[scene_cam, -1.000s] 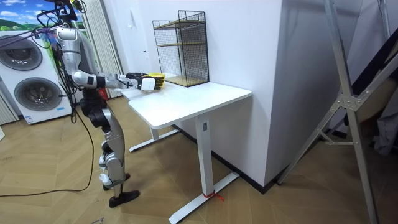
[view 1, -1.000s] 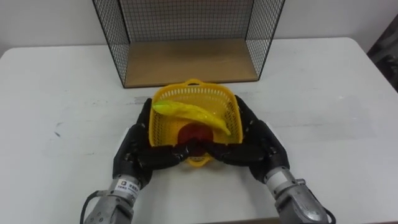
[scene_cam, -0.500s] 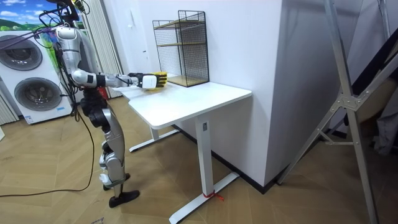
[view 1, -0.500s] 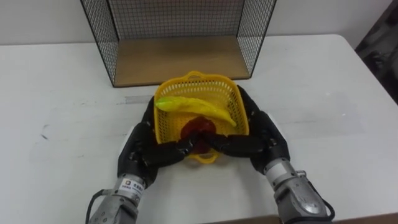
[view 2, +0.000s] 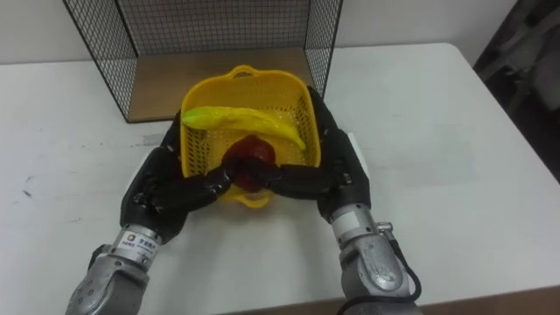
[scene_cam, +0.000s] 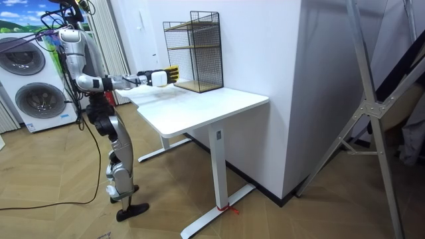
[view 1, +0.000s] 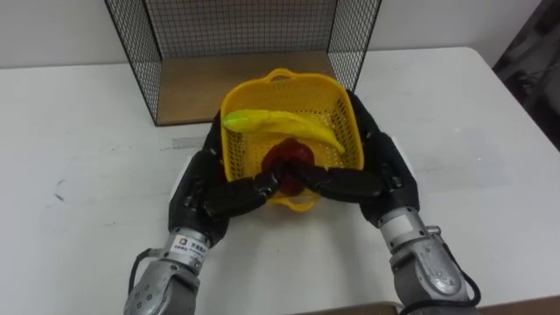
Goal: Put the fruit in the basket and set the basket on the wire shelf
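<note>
Fingers (view 1: 234, 194) clasp one basket (view 1: 346, 131) holding two fruits (view 1: 282, 126).

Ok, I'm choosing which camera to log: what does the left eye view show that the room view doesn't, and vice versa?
Left eye view: a banana and a red fruit lying in the yellow basket, with the left hand and right hand curled round its near sides. Room view: the robot standing at the end of the white table, washing machines behind it, and the upper tiers of the wire shelf. Shared: the basket held in both hands in front of the shelf.
</note>
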You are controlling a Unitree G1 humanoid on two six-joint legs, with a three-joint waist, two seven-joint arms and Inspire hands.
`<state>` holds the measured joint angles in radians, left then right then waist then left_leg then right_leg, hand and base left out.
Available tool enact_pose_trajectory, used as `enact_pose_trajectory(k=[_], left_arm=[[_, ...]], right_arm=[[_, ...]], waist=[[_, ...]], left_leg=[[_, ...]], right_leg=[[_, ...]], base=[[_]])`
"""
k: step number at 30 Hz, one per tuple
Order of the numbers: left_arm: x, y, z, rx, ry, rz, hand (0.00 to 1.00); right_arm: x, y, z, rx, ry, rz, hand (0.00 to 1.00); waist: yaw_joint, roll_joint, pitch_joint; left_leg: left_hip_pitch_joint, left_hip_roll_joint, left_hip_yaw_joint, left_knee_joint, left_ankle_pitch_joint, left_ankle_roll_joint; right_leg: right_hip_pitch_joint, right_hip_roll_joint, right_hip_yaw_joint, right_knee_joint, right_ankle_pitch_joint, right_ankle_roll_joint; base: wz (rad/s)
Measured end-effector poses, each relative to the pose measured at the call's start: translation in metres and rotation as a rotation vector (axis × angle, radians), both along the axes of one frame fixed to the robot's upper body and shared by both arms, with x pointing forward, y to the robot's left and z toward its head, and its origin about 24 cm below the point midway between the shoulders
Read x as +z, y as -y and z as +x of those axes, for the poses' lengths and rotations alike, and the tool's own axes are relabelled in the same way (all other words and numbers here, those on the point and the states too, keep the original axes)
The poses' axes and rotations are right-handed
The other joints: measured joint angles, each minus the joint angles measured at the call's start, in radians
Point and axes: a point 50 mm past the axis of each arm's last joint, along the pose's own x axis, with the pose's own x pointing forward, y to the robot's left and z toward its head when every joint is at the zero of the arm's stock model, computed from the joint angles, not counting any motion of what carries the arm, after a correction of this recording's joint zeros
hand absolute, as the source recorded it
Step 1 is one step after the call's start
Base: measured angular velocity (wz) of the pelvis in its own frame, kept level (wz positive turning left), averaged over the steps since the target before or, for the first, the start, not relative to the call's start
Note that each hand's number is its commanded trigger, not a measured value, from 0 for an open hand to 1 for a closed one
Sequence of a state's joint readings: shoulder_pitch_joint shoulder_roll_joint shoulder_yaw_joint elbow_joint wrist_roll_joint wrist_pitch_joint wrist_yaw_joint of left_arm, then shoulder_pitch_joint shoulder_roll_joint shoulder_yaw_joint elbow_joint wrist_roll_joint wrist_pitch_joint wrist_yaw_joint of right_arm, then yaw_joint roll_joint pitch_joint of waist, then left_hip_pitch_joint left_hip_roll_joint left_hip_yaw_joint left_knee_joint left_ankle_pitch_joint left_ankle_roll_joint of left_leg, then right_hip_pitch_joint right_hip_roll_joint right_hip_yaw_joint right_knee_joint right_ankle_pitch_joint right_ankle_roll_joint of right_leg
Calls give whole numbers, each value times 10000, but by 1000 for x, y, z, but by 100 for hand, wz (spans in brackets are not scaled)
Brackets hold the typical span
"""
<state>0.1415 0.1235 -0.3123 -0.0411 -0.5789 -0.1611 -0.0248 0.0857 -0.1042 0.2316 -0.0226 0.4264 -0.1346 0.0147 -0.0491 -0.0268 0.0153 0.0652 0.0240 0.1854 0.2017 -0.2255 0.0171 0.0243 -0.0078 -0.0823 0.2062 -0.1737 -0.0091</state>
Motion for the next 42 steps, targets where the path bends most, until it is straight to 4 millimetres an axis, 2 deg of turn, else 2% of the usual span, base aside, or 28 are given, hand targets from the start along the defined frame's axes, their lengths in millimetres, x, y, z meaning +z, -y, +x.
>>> enact_pose_trajectory(k=[7, 10, 14, 24, 28, 29, 30, 31, 32, 33, 34, 35, 36, 37, 38, 39, 40, 41, 42], left_arm=[[0, 1, 0, 0, 9, -28, 0], [1, 1, 0, -2, 23, -31, 0], [4, 1, 0, -14, 171, -77, 0], [6, 1, 1, 24, 342, -92, 0], [8, -1, 2, 117, 416, -78, 0], [10, -3, 5, 168, 521, -59, 0], [11, -5, 5, 237, 554, -40, 0], [11, -5, 5, 257, 548, -20, 0], [9, -6, 5, 262, 487, 32, 0], [8, -7, 5, 253, 439, 85, 0], [8, -7, 5, 247, 438, 80, 0], [8, -7, 5, 249, 439, 73, 0], [8, -7, 5, 263, 430, 83, 0], [7, -7, 4, 270, 407, 82, 0], [7, -9, 4, 338, 400, 95, 0], [7, -8, 5, 346, 419, 47, 0], [7, -8, 4, 344, 410, 39, 0], [7, -8, 4, 340, 405, 41, 0], [5, -9, 3, 364, 330, 71, 0]], right_arm=[[1, 0, 1, -38, 27, 16, 0], [1, 0, 1, -64, 63, 17, 0], [6, -1, 1, -145, 243, 59, 0], [9, -2, 1, -150, 408, 75, 0], [9, -3, 1, -111, 436, 96, 0], [9, -4, 1, -67, 436, 224, 0], [9, -4, 1, 19, 445, 219, 0], [9, -4, 1, 57, 456, 208, 0], [7, -5, 1, 108, 388, 177, 0], [5, -4, 1, 123, 285, 125, 0], [5, -3, 1, 150, 287, 135, 0], [5, -3, 1, 232, 313, 177, 0], [5, -4, 0, 265, 305, 179, 0], [4, -4, 0, 289, 293, 203, 0], [3, -3, 0, 304, 257, 226, 0], [3, -1, 1, 286, 218, 282, 0], [2, -1, 1, 304, 185, 294, 0], [1, 0, 1, 328, 142, 270, 0], [-2, -1, 0, 396, 8, 235, 0]], waist=[[-16, 90, -14], [-14, 160, -45], [-9, 190, -34], [114, 178, -33], [201, 54, 26], [228, -65, 73], [306, -102, 69], [350, -126, 78], [417, -148, 84], [532, -155, 77], [553, -105, 82], [584, -13, 88], [598, -11, 95], [600, -57, 110], [556, -104, 89], [586, -184, 134], [642, -172, 125], [824, -109, 80], [969, -132, -35]], left_leg=[[-11, 7, 1, 27, 0, 0], [-7, 5, 0, 28, 0, 0], [-19, 7, -6, 31, 0, 0], [-30, 22, -45, 144, -1, 1], [-259, 168, -24, 774, -87, -40], [-532, 232, -23, 1361, -274, -106], [-844, 378, 12, 2151, -580, -175], [-1020, 465, 20, 2618, -729, -184], [-1427, 645, 22, 3736, -928, -241], [-1824, 888, 3, 4863, -937, -264], [-2003, 1049, -24, 5344, -931, -263], [-2348, 1284, -255, 6194, -837, -279], [-2846, 1386, -537, 7020, -440, -306], [-3083, 1337, -696, 7320, -310, -271], [-3433, 1031, -878, 6862, -475, -274], [-3735, 683, -821, 5710, -471, -264], [-3808, 587, -847, 5000, -407, -285], [-3859, 378, -854, 3504, 92, -301], [-3778, 219, -916, 3020, 712, -221]], right_leg=[[6, 3, -8, 9, 7, -7], [7, 1, -8, 22, 8, -6], [-52, 0, -20, 98, 7, -6], [-80, -11, -86, 230, 5, -8], [-340, -53, -115, 903, -155, -36], [-482, -52, -96, 1245, -374, -93], [-637, 4, -121, 1604, -633, -162], [-722, 40, -115, 1828, -810, -207], [-880, 138, -101, 2254, -1111, -295], [-901, 273, -65, 2556, -1388, -465], [-895, 394, -27, 2654, -1432, -506], [-836, 544, 18, 2760, -1481, -631], [-740, 642, 25, 2864, -1544, -738], [-682, 641, 76, 2913, -1576, -791], [-654, 597, 90, 2934, -1619, -836], [-671, 547, 126, 2955, -1652, -848], [-669, 534, 207, 2966, -1676, -839], [-706, 513, 248, 2972, -1750, -781], [-649, 421, 355, 3011, -1875, -652]], base=[[0], [0], [0], [0], [0], [0], [-4], [-11], [-13], [-13], [-13], [-4], [0], [12], [8], [0], [-35], [-63], [-53]])
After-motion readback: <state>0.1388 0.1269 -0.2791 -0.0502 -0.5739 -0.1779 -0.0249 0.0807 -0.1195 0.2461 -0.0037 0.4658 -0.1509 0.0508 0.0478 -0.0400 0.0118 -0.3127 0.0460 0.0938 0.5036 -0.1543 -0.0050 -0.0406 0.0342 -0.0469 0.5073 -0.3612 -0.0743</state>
